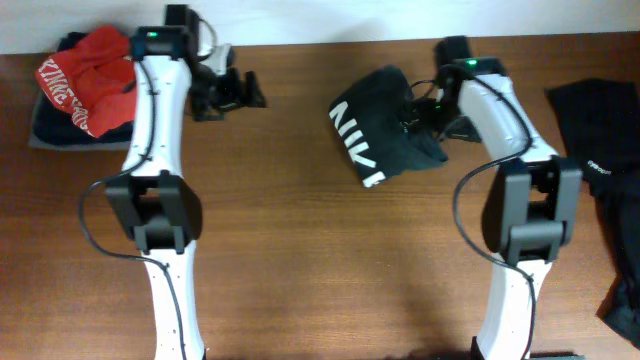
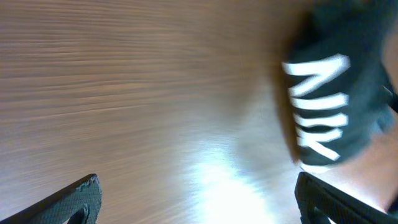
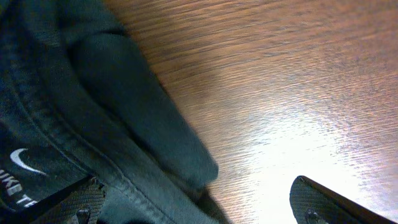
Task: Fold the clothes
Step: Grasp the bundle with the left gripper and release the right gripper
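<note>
A black T-shirt [image 1: 378,125] with white lettering lies bunched into a compact bundle at the table's back middle. In the left wrist view this shirt [image 2: 333,102] shows at the right, apart from the fingers. My right gripper [image 1: 425,116] is at the bundle's right edge and stands open. In the right wrist view, its left fingertip [image 3: 71,204] rests over the dark cloth [image 3: 74,112] and its right one hangs over bare wood. My left gripper [image 1: 240,93] is open above bare wood, left of the bundle, nothing between its fingers [image 2: 81,198].
A stack of red and dark clothes [image 1: 80,85] sits at the back left corner. More black clothes [image 1: 600,150] lie along the right edge. Brown wooden table [image 1: 320,260] fills the front between the two arm bases.
</note>
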